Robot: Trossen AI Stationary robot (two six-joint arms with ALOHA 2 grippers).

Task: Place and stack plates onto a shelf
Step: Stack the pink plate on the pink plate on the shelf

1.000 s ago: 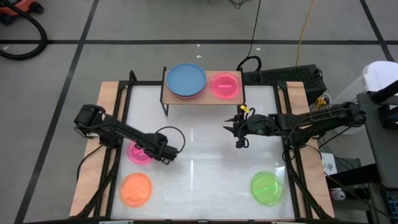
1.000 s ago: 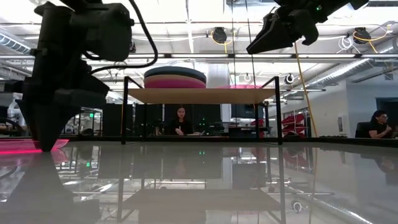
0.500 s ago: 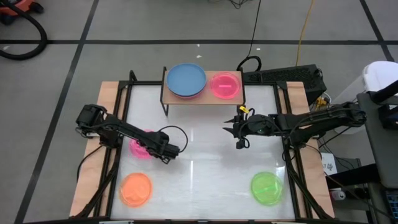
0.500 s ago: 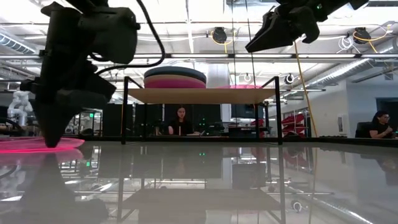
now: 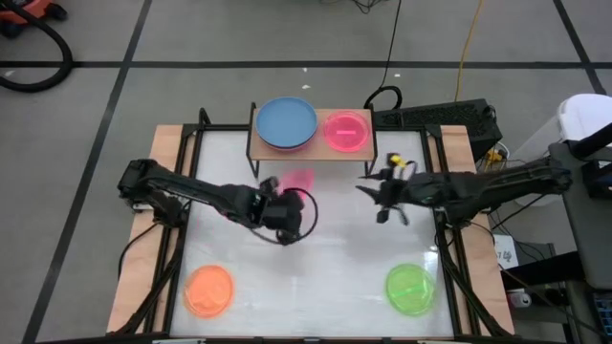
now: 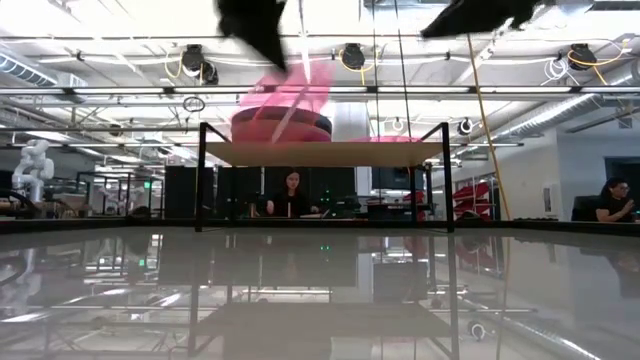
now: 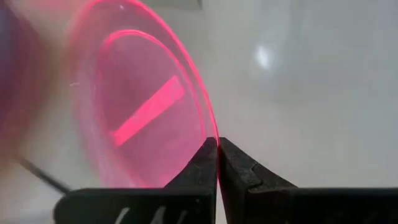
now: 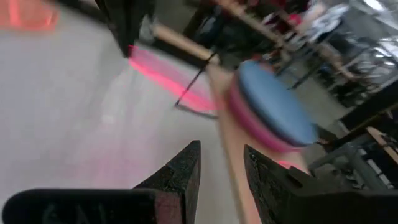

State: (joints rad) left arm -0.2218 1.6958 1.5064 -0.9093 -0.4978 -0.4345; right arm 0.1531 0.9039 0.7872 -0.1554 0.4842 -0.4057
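Note:
My left gripper (image 5: 290,194) is shut on a small hot pink plate (image 5: 299,180), high over the table's middle, just in front of the shelf (image 5: 311,151). The plate shows blurred in the low view (image 6: 290,100). The wooden shelf top holds a blue plate (image 5: 286,122) stacked on a magenta one (image 6: 281,131), with a pink plate (image 5: 345,131) beside them. An orange plate (image 5: 208,290) and a green plate (image 5: 411,287) lie flat on the table near its front edge. My right gripper (image 5: 376,201) hovers open, right of the shelf's front. My left gripper pinches the hot pink plate's rim (image 7: 211,127) between its two fingers (image 7: 199,163), one on each face of the plate. In the low view the fingers (image 6: 262,35) come from above, slanting down. The plate is lifted clear and hangs steeply tilted below them.
The shelf stands at the table's far edge on thin black legs (image 6: 199,175). Black frame rails (image 5: 191,191) and wooden strips run along the table's left and right sides. People sit at desks (image 6: 291,195) in the room beyond.
My left gripper has lifted the hot pink plate off the table's left part and carried it quickly up, rightward and toward the shelf; the plate has tipped from flat to steeply tilted. My right gripper has shifted a little toward the table's right edge and upward.

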